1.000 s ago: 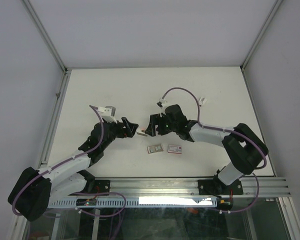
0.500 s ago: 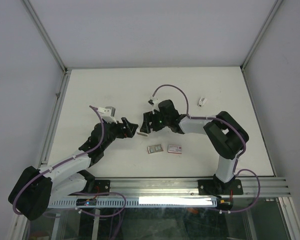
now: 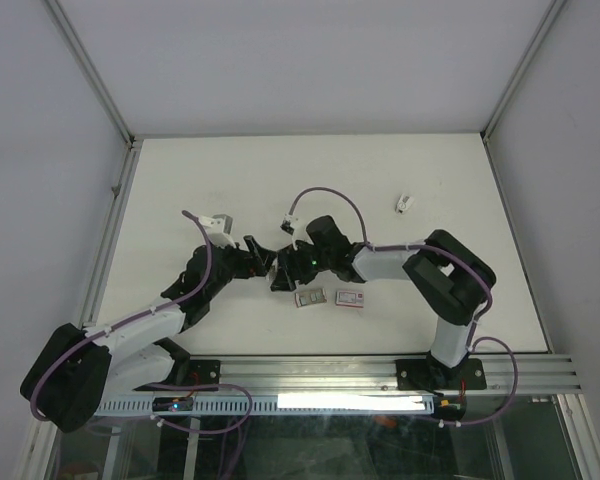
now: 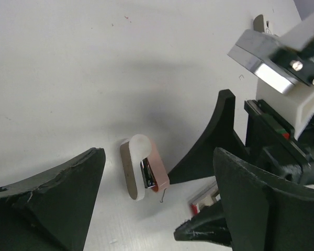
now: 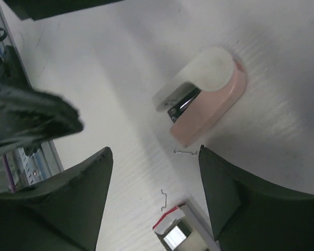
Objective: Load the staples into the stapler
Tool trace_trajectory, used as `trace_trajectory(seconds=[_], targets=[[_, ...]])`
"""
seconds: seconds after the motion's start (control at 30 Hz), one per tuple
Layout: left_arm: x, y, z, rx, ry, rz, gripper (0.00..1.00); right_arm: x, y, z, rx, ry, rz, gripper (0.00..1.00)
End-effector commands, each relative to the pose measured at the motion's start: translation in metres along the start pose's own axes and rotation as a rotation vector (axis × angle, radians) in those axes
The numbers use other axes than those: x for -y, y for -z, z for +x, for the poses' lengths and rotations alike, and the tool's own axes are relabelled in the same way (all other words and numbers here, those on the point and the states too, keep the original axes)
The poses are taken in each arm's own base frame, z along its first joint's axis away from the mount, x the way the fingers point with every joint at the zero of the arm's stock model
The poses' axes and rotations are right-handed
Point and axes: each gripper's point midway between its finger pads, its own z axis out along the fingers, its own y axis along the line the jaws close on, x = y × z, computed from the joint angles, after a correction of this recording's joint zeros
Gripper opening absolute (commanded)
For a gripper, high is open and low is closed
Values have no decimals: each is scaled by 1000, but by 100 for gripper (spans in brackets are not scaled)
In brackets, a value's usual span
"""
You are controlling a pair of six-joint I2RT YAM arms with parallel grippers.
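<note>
A small pink and white stapler lies on its side on the white table, also seen in the right wrist view. In the top view both grippers hide it. My left gripper is open and empty, its fingers either side of the stapler. My right gripper is open and empty just above the table, facing the left one. The grey tray of staples and the white red-labelled box lie side by side just right of the grippers. A corner of the tray shows between my right fingers.
Two loose bent staples lie on the table near the stapler. A small white object sits at the back right. The table's metal rail runs along the near edge.
My right gripper has swung left and nearer, from beside the left gripper to right against it over the stapler. The left arm has barely moved. The tray and box have not moved.
</note>
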Motion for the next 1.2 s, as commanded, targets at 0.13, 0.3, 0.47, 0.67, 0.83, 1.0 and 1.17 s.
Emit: trace_trajectory(seconds=[0.13,0.3,0.47,0.67,0.83,1.0,1.17], targets=[[2,0,28,-64,58,-2,83,-9,41,-34,189,30,111,70],[-5,-1,48,-131,56,-24,60,-9,74,-42,291,14,173,71],[-7,-6,60,-183,21,-49,49,-6,102,-43,357,-3,206,71],[-10,-8,68,-206,-13,-101,42,4,124,-37,395,-19,257,71],[-17,-9,69,-197,-37,-158,36,15,133,-34,408,-38,287,71],[-20,-12,70,-200,-57,-194,35,17,134,-30,407,-52,291,71],[-19,-16,69,-200,-82,-194,33,18,133,-29,408,-61,287,72]])
